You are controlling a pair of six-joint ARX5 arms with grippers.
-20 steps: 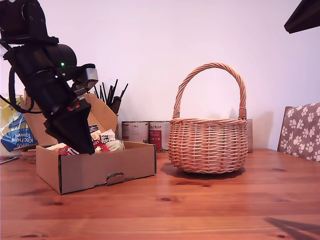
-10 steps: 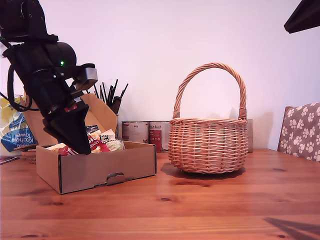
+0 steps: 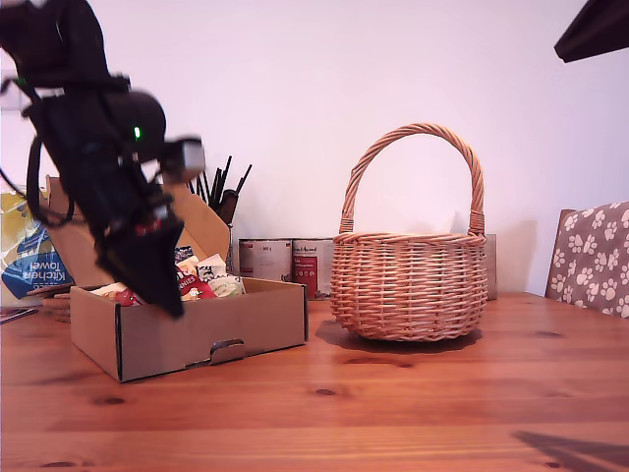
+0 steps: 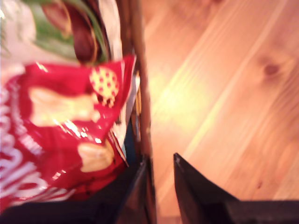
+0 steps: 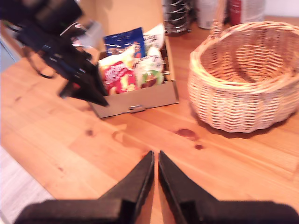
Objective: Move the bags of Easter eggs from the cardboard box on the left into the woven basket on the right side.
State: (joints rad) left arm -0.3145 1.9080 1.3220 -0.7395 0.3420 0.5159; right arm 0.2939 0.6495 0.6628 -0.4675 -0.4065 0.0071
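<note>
The exterior view showed the wooden table point(image 3: 393, 403) nearest the camera, bare pine boards across the front. On it, toward that view's left, sat the cardboard box point(image 3: 197, 329) with its flap lid raised behind and its tab slot facing forward. My first gripper point(image 3: 162, 285) hung tip-down at the box's near wall, blurred; in the first wrist view its fingers point(image 4: 191, 186) stood nearly together with only a thin gap, straddling the box's wall, pinching nothing. The red bag point(image 4: 60, 140) with white lettering lay just inside that wall, touching the pale white-green bag point(image 4: 51, 32). From the second wrist view, my second gripper point(image 5: 155, 161) hovered over bare table with its fingers almost closed and empty; beyond it the blue bag point(image 5: 124, 42) stood upright at the back of the box. The woven basket point(image 3: 411, 285) stood close beside the box, toward the exterior view's right. Behind lay tins point(image 3: 290, 261), a kitchen towel pack point(image 3: 25, 261), and a paw-print cushion point(image 3: 595, 256).
</note>
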